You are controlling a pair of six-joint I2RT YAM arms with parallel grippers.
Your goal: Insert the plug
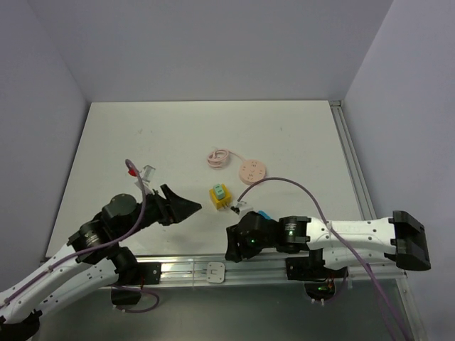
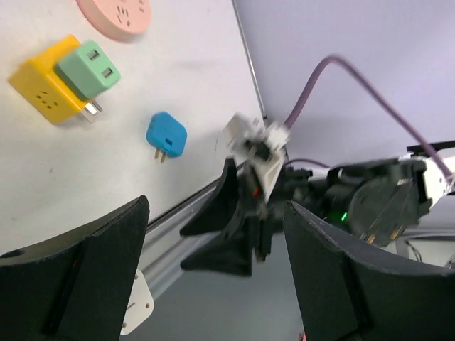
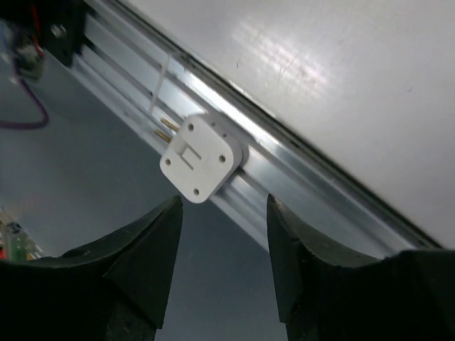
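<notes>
A yellow cube adapter [image 1: 216,199] with a green plug [image 1: 221,192] seated in it lies mid-table; the left wrist view shows the adapter [image 2: 44,99] and green plug [image 2: 89,69] too. A small blue plug [image 1: 263,214] lies to its right, prongs visible in the left wrist view [image 2: 166,135]. A round pink socket [image 1: 252,170] with a coiled pink cord [image 1: 218,158] lies behind. My left gripper [image 1: 192,207] is open and empty, left of the adapter. My right gripper [image 1: 231,249] is open and empty over the table's front rail.
An aluminium rail [image 1: 185,268] runs along the front edge with a white two-pronged plug [image 3: 199,158] on it. A second rail [image 1: 352,163] borders the table's right side. Purple cables [image 1: 306,190] loop over both arms.
</notes>
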